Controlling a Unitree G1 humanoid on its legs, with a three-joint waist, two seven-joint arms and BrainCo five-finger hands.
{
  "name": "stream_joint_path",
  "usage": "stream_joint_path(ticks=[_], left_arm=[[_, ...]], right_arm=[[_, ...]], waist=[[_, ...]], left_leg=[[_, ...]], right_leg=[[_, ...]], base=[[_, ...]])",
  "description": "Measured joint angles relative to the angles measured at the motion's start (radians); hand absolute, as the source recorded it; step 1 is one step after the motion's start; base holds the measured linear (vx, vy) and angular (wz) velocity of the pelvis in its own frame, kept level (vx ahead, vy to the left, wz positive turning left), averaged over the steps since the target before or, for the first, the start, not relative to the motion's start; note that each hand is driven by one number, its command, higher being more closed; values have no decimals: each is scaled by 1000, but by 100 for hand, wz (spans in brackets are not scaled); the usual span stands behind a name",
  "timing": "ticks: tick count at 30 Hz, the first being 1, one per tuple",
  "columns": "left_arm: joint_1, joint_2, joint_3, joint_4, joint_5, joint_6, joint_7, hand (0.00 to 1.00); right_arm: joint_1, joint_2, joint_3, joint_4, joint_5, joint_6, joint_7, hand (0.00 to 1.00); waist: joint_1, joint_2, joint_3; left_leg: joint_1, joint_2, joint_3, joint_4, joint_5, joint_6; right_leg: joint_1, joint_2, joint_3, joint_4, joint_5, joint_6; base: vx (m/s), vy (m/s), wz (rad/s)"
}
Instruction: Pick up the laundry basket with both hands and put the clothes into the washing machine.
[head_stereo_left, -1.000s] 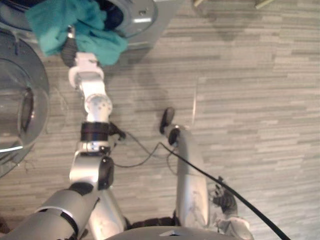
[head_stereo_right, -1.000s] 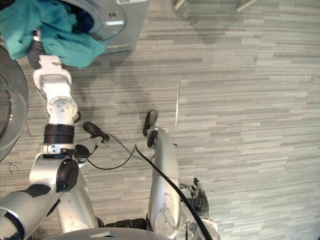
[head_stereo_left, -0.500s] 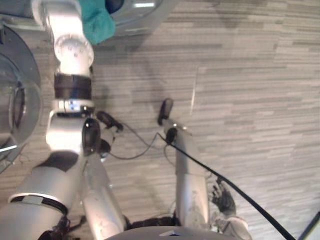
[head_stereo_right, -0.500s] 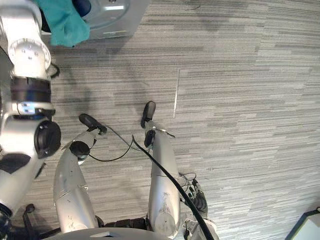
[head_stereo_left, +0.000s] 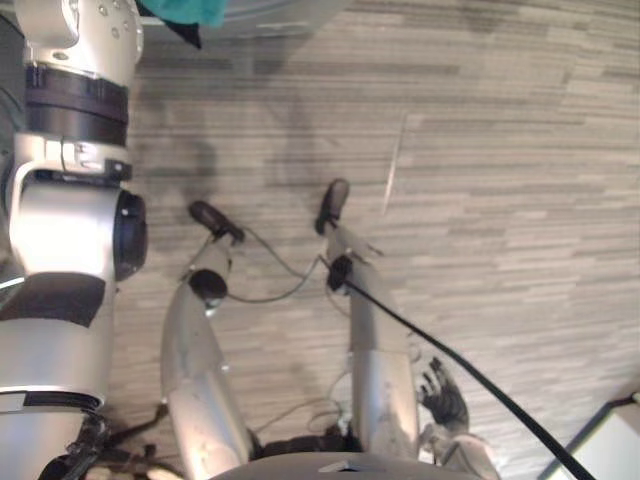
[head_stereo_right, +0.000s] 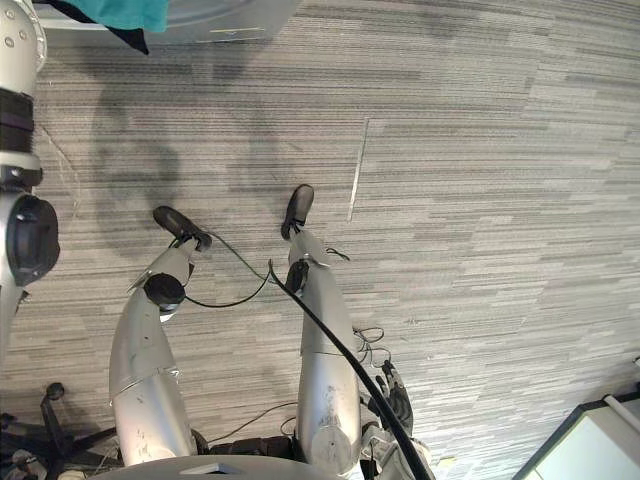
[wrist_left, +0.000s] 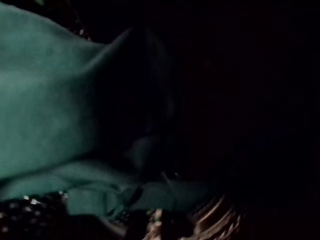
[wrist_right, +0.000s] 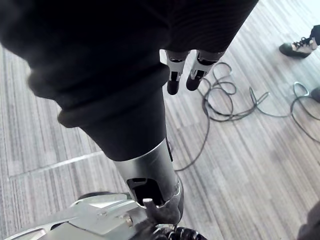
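R robot hand (wrist_right: 173, 75): hanging low over floor (head_stereo_right: 480, 150), fingers relaxed & apart, holding nothing.
L robot hand: grip – can't tell; its cam is facing teal cloth (wrist_left: 45, 110) in the dark.
Cloth: hanging at washing machine (head_stereo_right: 230, 15) front.

Mostly matt surfaces, little gloss

The teal cloth (wrist_left: 45, 100) looks soft, matt and slightly fleecy, lying in loose folds. The washing machine (head_stereo_right: 235, 15) front is smooth grey with a dull sheen; whether it is metal or plastic cannot be told. The floor (head_stereo_left: 500, 150) is matt, in grey streaked planks with a wood-like grain. The right robot hand (wrist_right: 200, 30) wears a dark, matt ribbed cover; its fingers (wrist_right: 176, 75) are smooth silver with dark tips.
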Motion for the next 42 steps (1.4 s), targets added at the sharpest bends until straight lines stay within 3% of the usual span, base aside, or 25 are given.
stream_joint_path(ticks=[1, 2, 4, 5, 8, 10, 13, 18, 23, 27, 33, 40, 42], left_arm=[[-2, 1, -21, 35, 196, 60, -28, 0], [-2, 6, -34, 49, 272, 80, -42, 0], [-5, 12, -71, 54, 573, 146, -80, 0], [-3, 16, -83, 56, 661, 162, -93, 0], [21, 16, -144, 56, 964, 188, -147, 0], [30, 30, -150, 54, 1129, 194, -145, 0], [30, 93, -196, 47, 1270, 194, -142, 0], [10, 125, -175, 47, 1297, 213, -136, 0], [5, 126, -161, 50, 1212, 256, -122, 0], [19, 128, -134, 38, 1206, 260, -81, 0], [127, 142, -36, -26, 1212, 241, -85, 0], [295, 92, 153, -6, 977, 231, -173, 0], [331, 51, 180, 25, 853, 232, -221, 0]], right_arm=[[-1, -4, 4, 6, 0, 0, 14, 0], [-1, -7, 3, 9, 0, 0, 21, 0], [-3, -4, 3, 13, 2, 0, 23, 0], [-5, 0, 3, 13, 4, 0, 24, 0], [-11, 21, 3, 12, 20, -1, 29, 0], [-6, 28, 4, 12, 45, -18, 32, 0], [-6, 27, 14, 12, 47, -18, 42, 0], [-4, 26, 19, 12, 77, -19, 44, 0], [-3, 25, 21, 12, 78, -19, 44, 0], [-2, 25, 21, 12, 81, -20, 44, 0], [1, 26, 22, 12, 81, -21, 44, 0], [0, 28, 20, 23, 81, -21, 43, 0], [1, 28, 18, 29, 81, -21, 42, 0]], waist=[[2, 0, 0], [1, 0, 0], [-3, 0, 0], [-6, 0, 0], [-21, 0, 0], [-29, 0, 0], [-27, 0, 0], [-27, 0, 0], [-25, 0, 0], [-25, 0, 0], [-23, 0, 0], [-17, 0, -1], [-4, 0, -1]], left_leg=[[16, -3, 7, -11, 1, 0], [21, -3, 11, -14, 1, 0], [29, -2, 30, -31, 1, 0], [27, 1, 37, -32, 1, 0], [19, 19, 50, -29, -1, -2], [20, 34, 51, -26, 0, -6], [22, 48, 51, -30, 8, -17], [27, 48, 51, -43, 18, -23], [35, 48, 51, -51, 25, -28], [41, 39, 50, -83, 47, -28], [67, 25, 49, -135, 88, -39], [92, 32, 48, -142, 93, -43], [92, 39, 45, -134, 92, -43]], right_leg=[[20, 3, 1, -25, 13, 1], [28, 6, 2, -40, 21, 3], [41, 14, 7, -101, 58, 7], [41, 19, 11, -118, 70, 8], [40, 39, 20, -155, 92, 9], [39, 52, 21, -155, 92, 9], [37, 65, 20, -155, 92, 9], [36, 69, 19, -156, 92, 9], [42, 72, 19, -156, 93, 7], [41, 72, 11, -156, 95, 5], [51, 75, -1, -156, 95, 4], [87, 87, -2, -180, 95, 4], [97, 93, -3, -195, 103, -6]], base=[[0, 0, 0], [-9, 2, -16], [-8, -1, -27], [-14, -20, -27], [-15, -46, -23], [-9, -56, -18], [-9, -72, -10], [-8, -58, 0], [3, -46, 0], [0, -54, 6], [-1, -62, 6], [-2, -72, 0], [-2, -57, 0]])
